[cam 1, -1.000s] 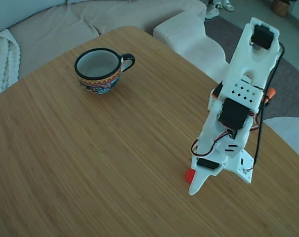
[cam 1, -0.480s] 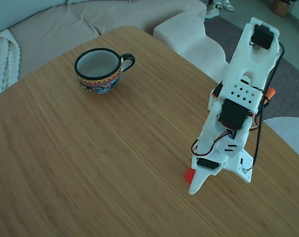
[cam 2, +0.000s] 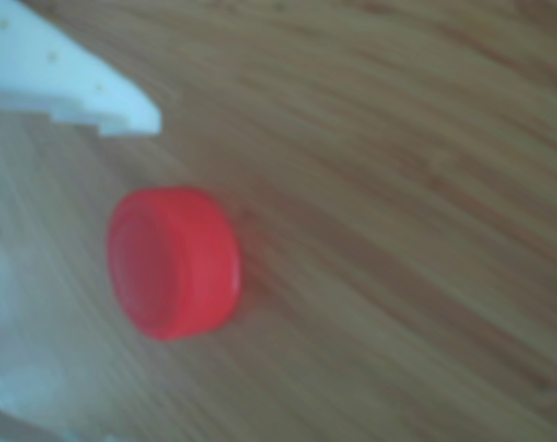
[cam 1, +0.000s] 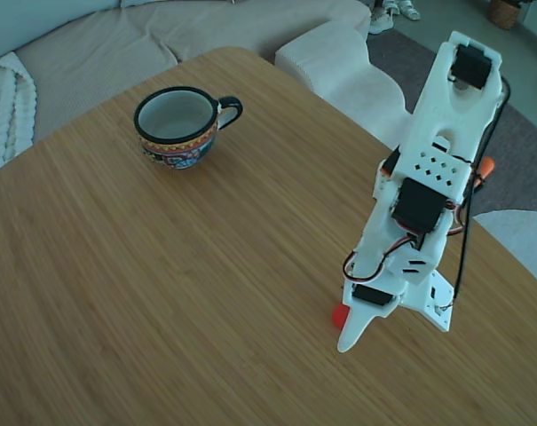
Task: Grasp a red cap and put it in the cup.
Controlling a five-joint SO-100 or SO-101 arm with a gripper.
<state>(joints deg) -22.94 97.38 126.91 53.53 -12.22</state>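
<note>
the gripper (cam 1: 348,333) is pointing down at the wooden table (cam 1: 161,284), its jaws standing apart. the red cap (cam 1: 339,316) is lying on the table between them, one white fingertip (cam 2: 94,92) sitting just beside it in the other view, not touching. the cup (cam 1: 177,124) is standing upright, well apart.

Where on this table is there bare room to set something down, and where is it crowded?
Free: the wide wood stretch of the table between the cup and the arm, plus the near left edge. Crowded: the right side, where the gripper straddles the red cap.
</note>
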